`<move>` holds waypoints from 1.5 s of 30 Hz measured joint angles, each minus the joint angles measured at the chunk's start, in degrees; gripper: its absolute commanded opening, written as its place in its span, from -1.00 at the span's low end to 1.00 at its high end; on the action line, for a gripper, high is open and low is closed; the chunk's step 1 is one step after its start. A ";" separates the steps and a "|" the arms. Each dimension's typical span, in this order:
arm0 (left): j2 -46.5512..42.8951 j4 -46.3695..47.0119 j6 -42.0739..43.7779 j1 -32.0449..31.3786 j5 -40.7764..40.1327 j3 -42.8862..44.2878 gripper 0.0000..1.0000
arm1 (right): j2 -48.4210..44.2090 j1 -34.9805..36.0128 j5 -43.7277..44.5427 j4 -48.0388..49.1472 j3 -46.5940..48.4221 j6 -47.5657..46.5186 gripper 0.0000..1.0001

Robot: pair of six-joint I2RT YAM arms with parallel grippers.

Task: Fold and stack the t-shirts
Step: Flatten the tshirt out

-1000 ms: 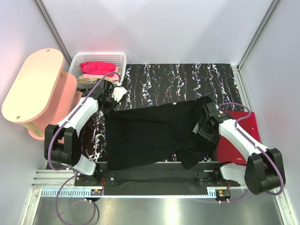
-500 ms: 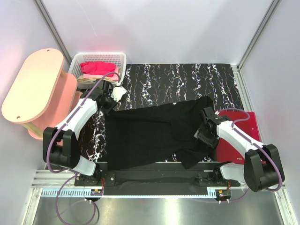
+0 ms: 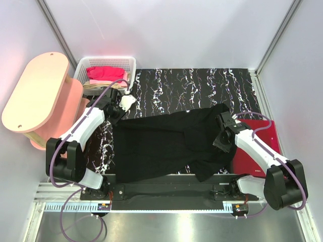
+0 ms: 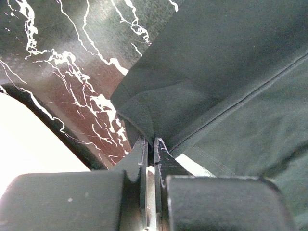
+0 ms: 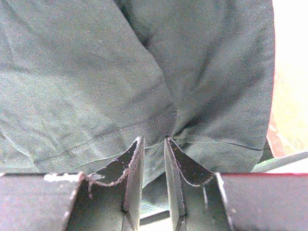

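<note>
While your left gripper (image 4: 154, 142) is pinched tight on a corner of the black cloth short-sleeved t-shirt (image 3: 161, 143), your right gripper (image 5: 153, 140) has its jaws nearly together on a puckered fold at the shirt's right side. You see the shirt spread across the black white-streaked marbled surface (image 3: 192, 85).

**Operator:** Site classification?

**Technician:** Robotics lab test cell. Indicators: plain white panel walls (image 3: 176, 30) framed by aluminium posts (image 3: 56, 31). Two cabled arms, left arm (image 3: 83, 128) and right arm (image 3: 257, 148), are bolted to a base rail (image 3: 166, 190).

**Operator:** Furnishings?

**Technician:** Marbled work mat (image 3: 192, 85), white mesh basket (image 3: 108, 60), wooden stand (image 3: 35, 91).
</note>
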 measured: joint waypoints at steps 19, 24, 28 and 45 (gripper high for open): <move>-1.79 -0.17 0.00 0.00 -0.02 -0.13 -1.00 | 1.57 0.02 0.09 2.49 -2.03 0.09 -0.84; -1.79 -0.17 0.00 0.00 -0.04 -0.15 -1.00 | 4.11 0.07 1.46 3.02 -0.74 -1.29 -1.00; -1.79 -0.20 0.00 0.00 -0.07 -0.15 -1.00 | 4.81 0.11 3.28 3.13 3.10 -2.62 -1.00; -6.91 -4.11 -2.62 0.79 -4.94 17.53 -1.00 | -10.29 0.13 13.42 1.55 32.63 -16.48 -1.00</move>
